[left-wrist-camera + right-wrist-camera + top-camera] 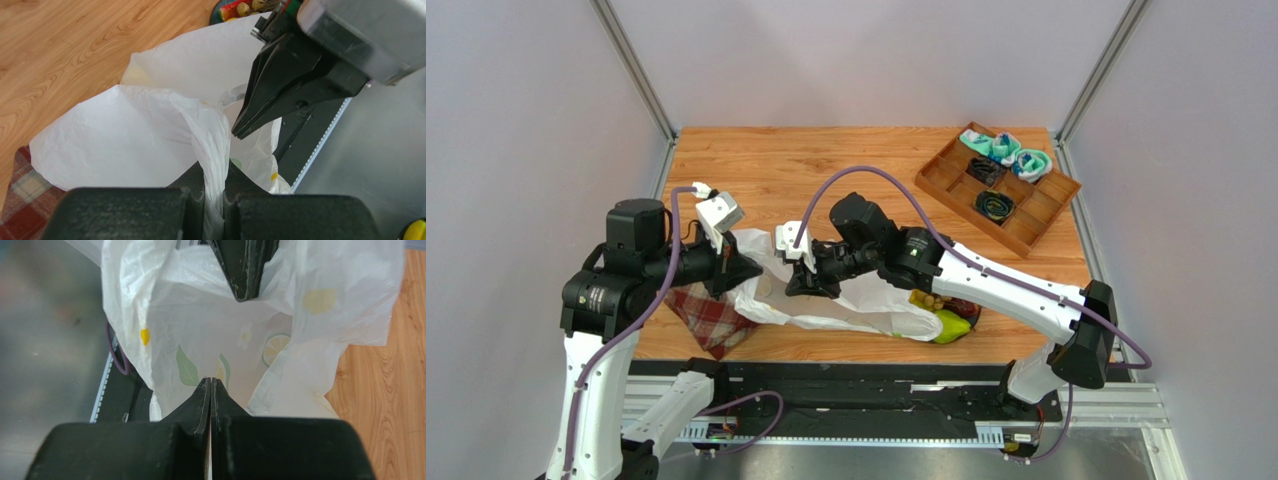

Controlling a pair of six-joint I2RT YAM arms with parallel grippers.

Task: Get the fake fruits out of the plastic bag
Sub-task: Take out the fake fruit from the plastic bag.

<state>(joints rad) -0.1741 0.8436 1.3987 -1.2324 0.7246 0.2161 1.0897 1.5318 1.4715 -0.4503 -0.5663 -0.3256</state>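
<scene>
**2 grippers shut, 1 bag stretched between them**

The plastic bag (866, 305) is seen lying crumpled across the near half of the wooden table (776, 170), and 2 grippers are counted at its left end. In the left wrist view, the left gripper (214, 191) is clamped tight, with 1 upright fold of white film pinched between its fingers. Just beside that fold, toward the bag's middle, the right gripper (210, 383) is found with its jaws pressed fully together, the tips set against the printed film. Whether any film is caught between them cannot be told.

At the bag's opposite end, the right one, the fake fruits (944, 315) are bunched together. 3 can be made out from above: 1 brown grape bunch (929, 301), 1 dark red apple (967, 311) and 1 green pear (952, 328). The rest of the cluster is hidden by film and by the right arm. Whether these pieces lie inside the bag's mouth or just outside it cannot be judged.

1 red plaid cloth (708, 315) is tucked under the bag's left end. Well beyond the bag, at the far right, 1 wooden tray (1036, 215) is set at an angle, with 3 teal sock bundles (1004, 150) and 2 dark coiled items (994, 205) in its compartments.
</scene>
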